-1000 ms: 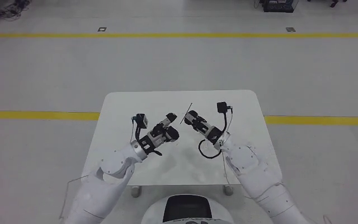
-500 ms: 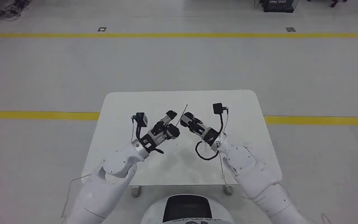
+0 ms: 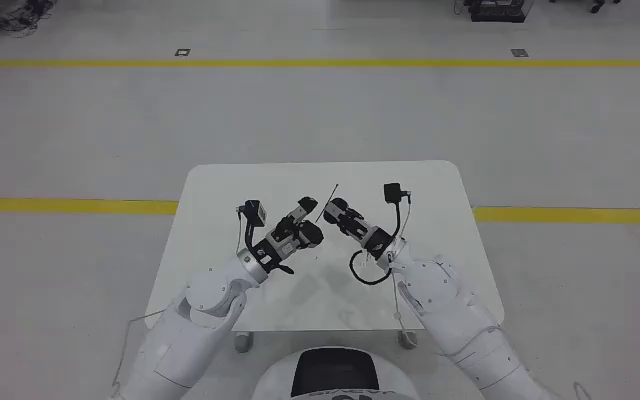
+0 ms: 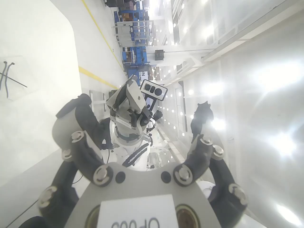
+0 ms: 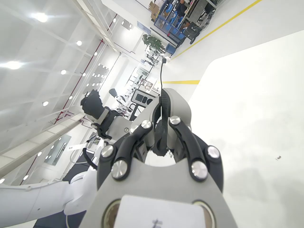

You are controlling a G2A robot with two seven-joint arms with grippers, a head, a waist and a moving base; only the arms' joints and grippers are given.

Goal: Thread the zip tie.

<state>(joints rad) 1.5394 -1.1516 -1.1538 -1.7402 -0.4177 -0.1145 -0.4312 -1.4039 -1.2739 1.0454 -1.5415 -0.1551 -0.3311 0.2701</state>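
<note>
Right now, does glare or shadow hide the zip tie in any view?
Left wrist view: ceiling lights flare into haze around the open left gripper. Right wrist view: the zip tie stands out dark, unobscured, in the shut right gripper. Top view: even light, no glare.

Over the table (image 3: 420, 190), the zip tie (image 3: 329, 196) is sitting in the right gripper (image 3: 336, 210), just beside the left gripper (image 3: 308, 221).

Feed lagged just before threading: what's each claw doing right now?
Left claw: open, nothing in it.
Right claw: closed on the zip tie, its free end sticking out beyond the claw.
</note>
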